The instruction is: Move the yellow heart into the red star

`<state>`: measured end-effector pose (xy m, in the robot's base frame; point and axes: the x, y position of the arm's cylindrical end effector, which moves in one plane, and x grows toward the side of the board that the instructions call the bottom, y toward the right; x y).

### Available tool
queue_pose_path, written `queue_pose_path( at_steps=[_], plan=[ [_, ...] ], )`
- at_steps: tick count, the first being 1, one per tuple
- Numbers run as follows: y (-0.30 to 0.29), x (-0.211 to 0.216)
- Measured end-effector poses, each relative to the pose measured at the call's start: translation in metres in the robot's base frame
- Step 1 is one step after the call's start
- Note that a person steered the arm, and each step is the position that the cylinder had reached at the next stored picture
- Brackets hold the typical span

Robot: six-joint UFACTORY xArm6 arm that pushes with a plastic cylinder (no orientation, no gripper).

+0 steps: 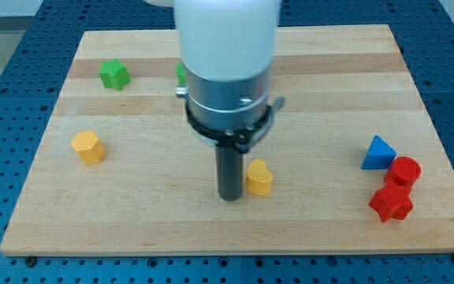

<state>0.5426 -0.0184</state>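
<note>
Red star, my tip seemingly touching yellow heart

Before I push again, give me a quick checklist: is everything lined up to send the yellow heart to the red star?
1. My tip against the yellow heart: ok, it sits just on the heart's left side in the view; actual contact cannot tell.
2. Push direction: ok, the red star lies toward the view's right, opposite my tip.
3. Path between heart and star: ok, bare board.
4. Star's neighbours: not ok, the red cylinder and blue triangle crowd it from above.
5. Other blocks: ok, the yellow hexagon and green block are far left.
</note>
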Motion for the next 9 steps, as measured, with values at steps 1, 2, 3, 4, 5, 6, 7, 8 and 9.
queue_pose_path(
  at_steps=[1,2,3,4,5,6,7,8,9],
  plan=[
    [0.02,-0.021],
    [0.085,-0.011],
    [0.128,-0.004],
    [0.097,-0.013],
    [0.069,-0.013],
    [0.085,0.008],
    [0.116,0.022],
    [0.155,0.022],
    [0.173,0.022]
  ],
)
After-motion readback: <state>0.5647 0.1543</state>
